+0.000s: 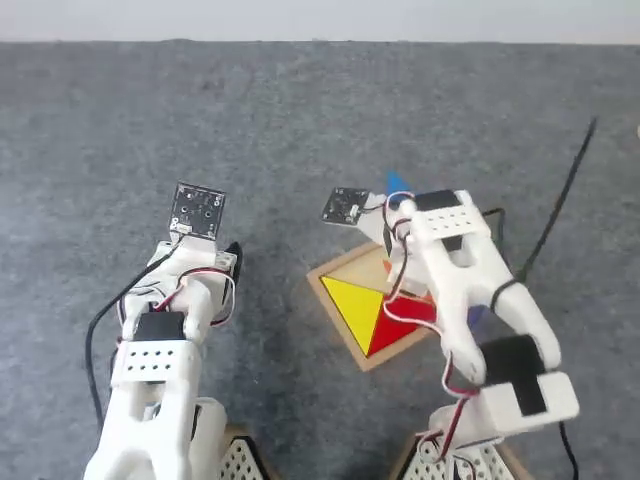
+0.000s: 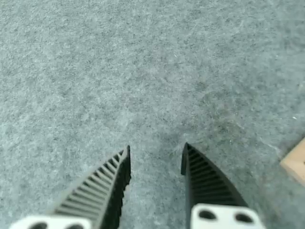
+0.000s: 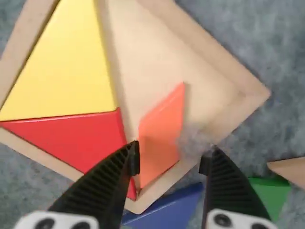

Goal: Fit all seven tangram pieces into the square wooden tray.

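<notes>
Seen from above, a grey carpeted table [image 1: 300, 120] holds two white arms; the left arm stands at 8 o'clock, the right arm at 4 o'clock. The square wooden tray [image 1: 338, 267] lies just right of centre, turned like a diamond and partly under the right arm. In the tray a yellow triangle [image 1: 355, 298] sits at 9 o'clock, touching a red triangle [image 1: 402, 327] at 5 o'clock. The tip of a blue piece [image 1: 397, 183] pokes out past the arm at 12 o'clock of the tray.

The right gripper [image 3: 174, 148] hangs low over the tray, its fingers apart; an orange piece [image 3: 159, 126] lies between them in the tray beside the red triangle, one finger touching its edge. The blue piece rests on the carpet just outside the tray rim, a green piece [image 3: 269, 194] next to it.

The left gripper [image 2: 157, 147] hangs over bare carpet, fingers apart and holding nothing; one tray corner lies nearby.
</notes>
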